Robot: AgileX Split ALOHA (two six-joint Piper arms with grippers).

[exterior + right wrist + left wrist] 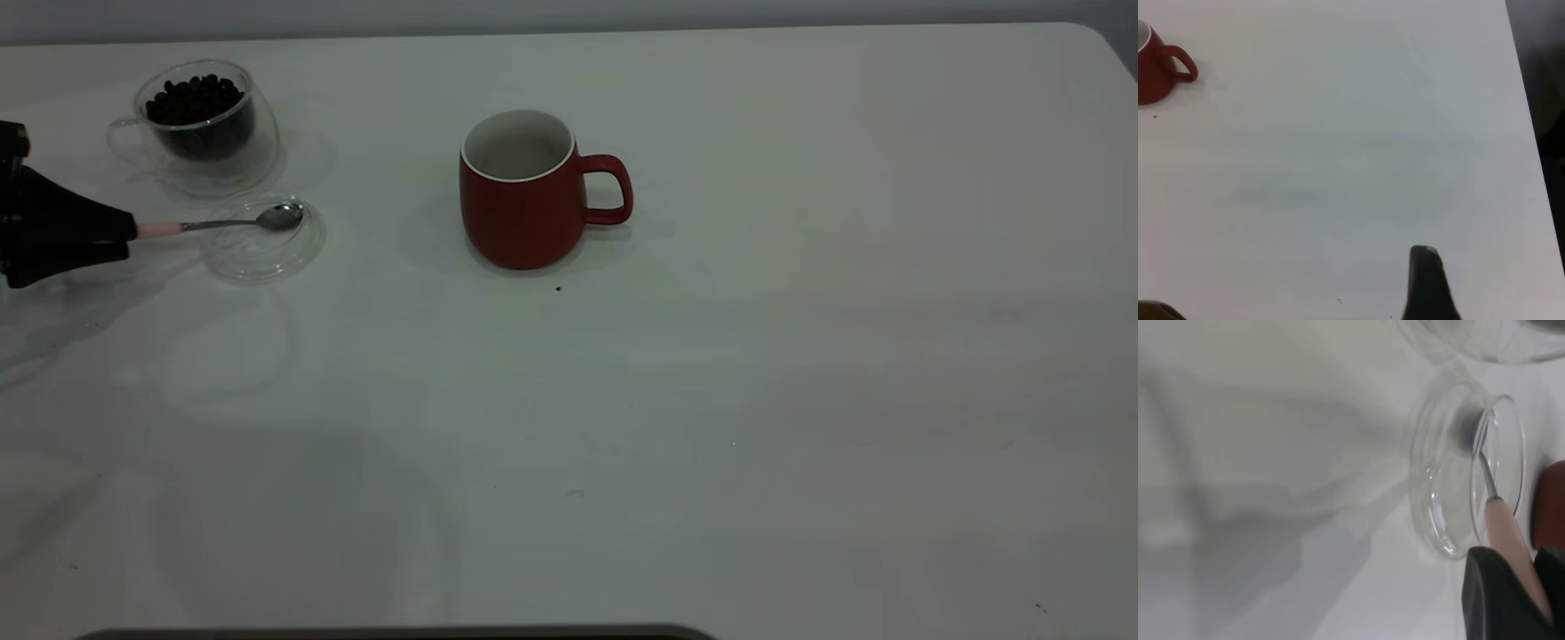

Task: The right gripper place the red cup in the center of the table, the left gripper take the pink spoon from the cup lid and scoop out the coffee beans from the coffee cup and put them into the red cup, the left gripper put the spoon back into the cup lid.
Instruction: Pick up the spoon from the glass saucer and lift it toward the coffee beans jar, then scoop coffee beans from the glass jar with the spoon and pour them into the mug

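Table: plain white top, matte, rounded corner, a few dark specks.

Red cup: rounded dark-red ceramic, white inside and rim, loop handle turned toward the right arm's side. Upright near the table's middle, empty as far as can be seen; judged already placed for filling.

Coffee cup: clear double-walled glass, rounded, upright at the far left, well apart from the red cup. Holds 1 heap of coffee beans, dark and glossy.

Lid: flat clear glass disc with raised rim, on the table just in front of the coffee cup; serves as the spoon rest.

Spoon: shiny metal bowl and neck, pale pink handle. Bowl over the lid; whether it touches the glass cannot be told.

Left gripper: glossy black, tapered, at the left edge, clenched on the spoon's handle end, a grip that leaves the bowl free for scooping.

Right gripper: 1 black finger seen in its wrist view, well clear of the red cup; mostly open.
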